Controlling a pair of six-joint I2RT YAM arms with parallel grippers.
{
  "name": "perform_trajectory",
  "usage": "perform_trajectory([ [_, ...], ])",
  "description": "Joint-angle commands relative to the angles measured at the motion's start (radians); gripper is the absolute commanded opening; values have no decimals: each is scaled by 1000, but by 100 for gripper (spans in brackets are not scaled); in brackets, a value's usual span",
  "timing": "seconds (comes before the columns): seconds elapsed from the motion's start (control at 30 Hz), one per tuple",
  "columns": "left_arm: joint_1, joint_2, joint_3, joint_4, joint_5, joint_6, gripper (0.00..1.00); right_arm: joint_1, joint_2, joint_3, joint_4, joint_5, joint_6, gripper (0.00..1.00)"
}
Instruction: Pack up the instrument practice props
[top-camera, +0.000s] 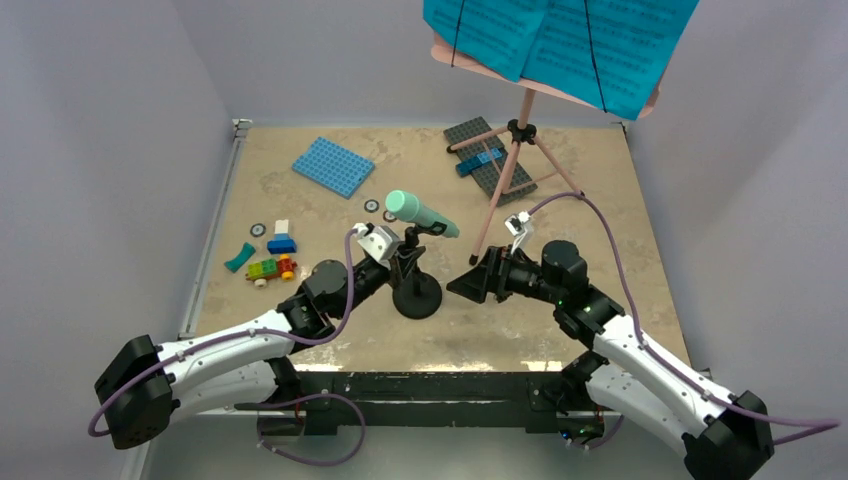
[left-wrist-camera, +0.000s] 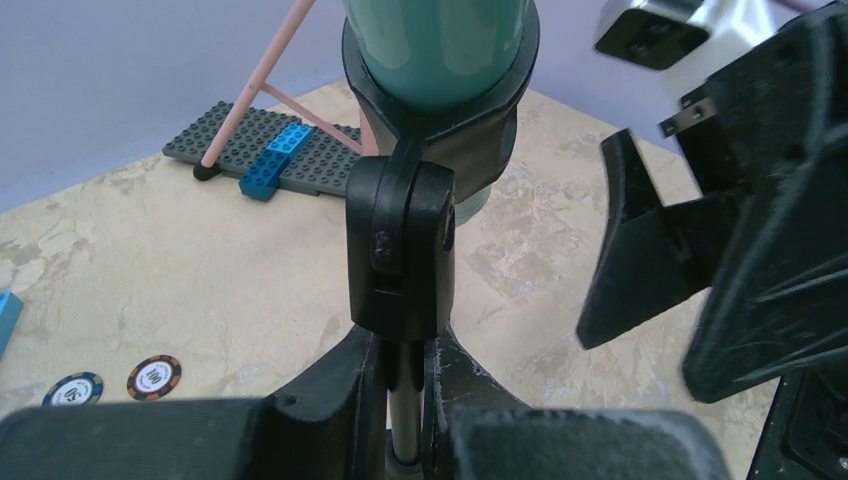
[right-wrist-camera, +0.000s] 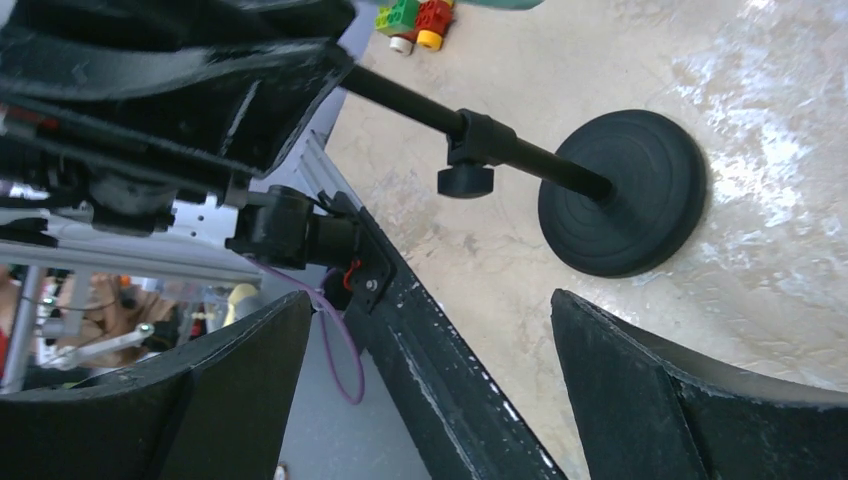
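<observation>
The black mic stand (top-camera: 417, 292) stands upright on its round base (right-wrist-camera: 625, 190) near the table's front middle, with the mint-green microphone (top-camera: 420, 214) clipped on top (left-wrist-camera: 440, 45). My left gripper (top-camera: 402, 262) is shut on the stand's thin pole (left-wrist-camera: 405, 405), just under the black clip joint (left-wrist-camera: 400, 250). My right gripper (top-camera: 463, 283) is open and empty, just right of the stand, its fingers (right-wrist-camera: 640, 390) apart. The pink tripod music stand (top-camera: 515, 160) stands at the back right, holding cyan sheet-music pages (top-camera: 560, 40).
A blue baseplate (top-camera: 333, 165) lies at the back left and a grey baseplate (top-camera: 490, 160) with a blue brick under the tripod. Small toy bricks (top-camera: 270, 255) and round chips (left-wrist-camera: 153, 376) lie to the left. The table's front edge (right-wrist-camera: 470, 370) is close.
</observation>
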Motion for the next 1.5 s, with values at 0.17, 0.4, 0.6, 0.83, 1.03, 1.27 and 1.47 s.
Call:
perform_trajectory([
  [0.17,-114,-11,-59,219,-265,-21,0,17,176,-47,331,-100,157,89],
  [0.4,-117,-2,-80,266,-170,-7,0,22,347,-39,508,-153,248,82],
  [0.6,-117,-9,-79,243,-91,20,0,22,442,7,531,-162,232,71],
  [0.83,-117,-13,-62,198,-84,43,0,27,550,13,640,-187,283,61],
  [1.03,-118,-13,-47,153,-124,32,0,43,588,38,654,-173,289,55],
  [1.27,-118,-9,-19,78,-161,4,0,54,624,44,719,-165,326,43],
  [1.47,-119,6,3,34,-188,-16,0,70,652,41,760,-166,347,37],
])
